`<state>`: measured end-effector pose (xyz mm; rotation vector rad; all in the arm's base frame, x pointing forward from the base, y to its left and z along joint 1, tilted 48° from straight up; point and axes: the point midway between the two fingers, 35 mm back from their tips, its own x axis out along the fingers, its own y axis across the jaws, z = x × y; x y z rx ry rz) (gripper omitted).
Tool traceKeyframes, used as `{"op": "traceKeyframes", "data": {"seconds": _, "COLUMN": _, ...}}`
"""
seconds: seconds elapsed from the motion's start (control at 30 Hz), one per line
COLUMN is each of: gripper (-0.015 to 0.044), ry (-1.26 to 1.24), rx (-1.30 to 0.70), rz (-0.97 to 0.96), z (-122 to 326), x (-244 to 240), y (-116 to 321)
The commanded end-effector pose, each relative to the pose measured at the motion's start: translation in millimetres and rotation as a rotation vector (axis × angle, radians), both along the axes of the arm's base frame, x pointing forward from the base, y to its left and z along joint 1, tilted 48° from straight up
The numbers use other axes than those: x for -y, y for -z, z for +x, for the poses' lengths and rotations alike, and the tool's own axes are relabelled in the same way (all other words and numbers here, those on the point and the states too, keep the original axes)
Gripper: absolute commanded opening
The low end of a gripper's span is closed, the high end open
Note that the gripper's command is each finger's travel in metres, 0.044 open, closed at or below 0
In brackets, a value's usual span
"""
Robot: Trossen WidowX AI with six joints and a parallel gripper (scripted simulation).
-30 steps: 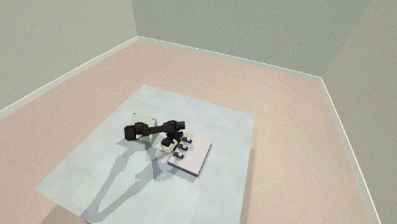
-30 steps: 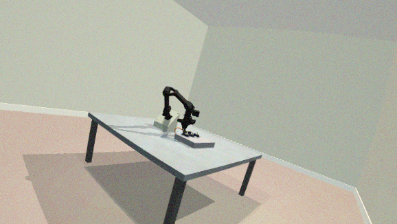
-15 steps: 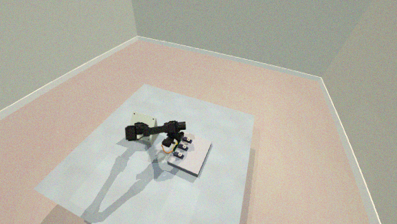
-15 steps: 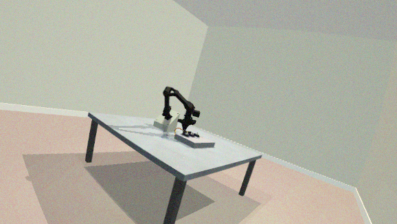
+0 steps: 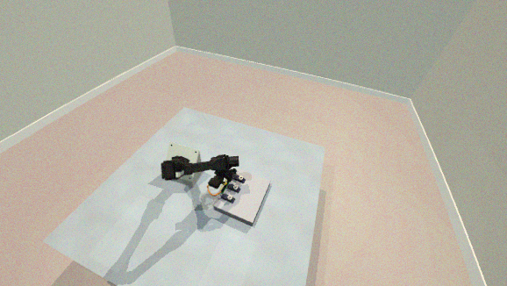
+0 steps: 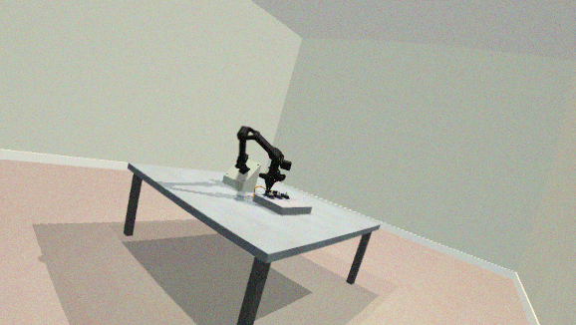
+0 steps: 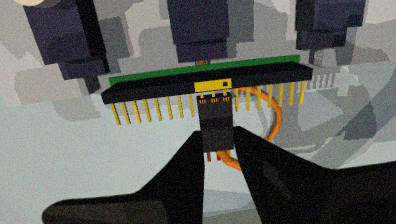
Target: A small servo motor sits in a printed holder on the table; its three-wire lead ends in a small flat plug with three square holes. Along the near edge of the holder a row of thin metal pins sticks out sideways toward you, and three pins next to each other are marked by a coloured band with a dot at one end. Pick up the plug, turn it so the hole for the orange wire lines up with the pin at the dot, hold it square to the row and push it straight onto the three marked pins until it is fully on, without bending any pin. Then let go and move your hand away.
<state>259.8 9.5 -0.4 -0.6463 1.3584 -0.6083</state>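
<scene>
In the wrist view my gripper (image 7: 217,135) is shut on the small black plug (image 7: 216,120). The plug stands upright between the fingers, its top end up near the header, covering most of the three pins under the yellow band (image 7: 214,85), which has a dark dot at its right end. The row of gold pins (image 7: 145,109) sticks out from the black pin header (image 7: 150,90) with a green board behind it. The orange wire (image 7: 274,120) loops from the plug's rear to the right and up behind the header. In the top and exterior views the gripper (image 5: 218,181) (image 6: 270,188) is low at the near edge of the holder (image 5: 252,203) (image 6: 291,205).
Three dark servo motors (image 7: 200,27) (image 5: 234,188) sit in a row on the holder behind the header. The arm's pale base block (image 5: 183,153) (image 6: 240,178) stands on the table (image 5: 272,246) (image 6: 249,224) just behind the holder.
</scene>
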Motion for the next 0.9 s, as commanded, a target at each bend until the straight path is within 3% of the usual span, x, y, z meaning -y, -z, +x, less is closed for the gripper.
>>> {"op": "traceKeyframes", "data": {"seconds": 0.0, "gripper": 0.0, "ry": -0.004, "rx": -0.002, "rz": -0.005, "z": 3.4, "x": 0.3, "y": -1.0}}
{"op": "traceKeyframes", "data": {"seconds": 0.2, "gripper": 0.0, "ry": -0.004, "rx": -0.002, "rz": -0.005, "z": 7.0, "x": -0.1, "y": -1.8}}
{"op": "traceKeyframes", "data": {"seconds": 0.5, "gripper": 0.0236, "ry": -0.004, "rx": -0.002, "rz": -0.005, "z": 3.7, "x": 0.0, "y": 0.3}}
{"op": "traceKeyframes", "data": {"seconds": 0.73, "gripper": 0.042, "ry": -0.004, "rx": -0.003, "rz": -0.003, "z": -3.2, "x": -42.3, "y": -38.5}}
{"op": "traceKeyframes", "data": {"seconds": 0.87, "gripper": 0.044, "ry": -0.004, "rx": -0.003, "rz": -0.003, "z": -3.2, "x": -42.3, "y": -38.5}}
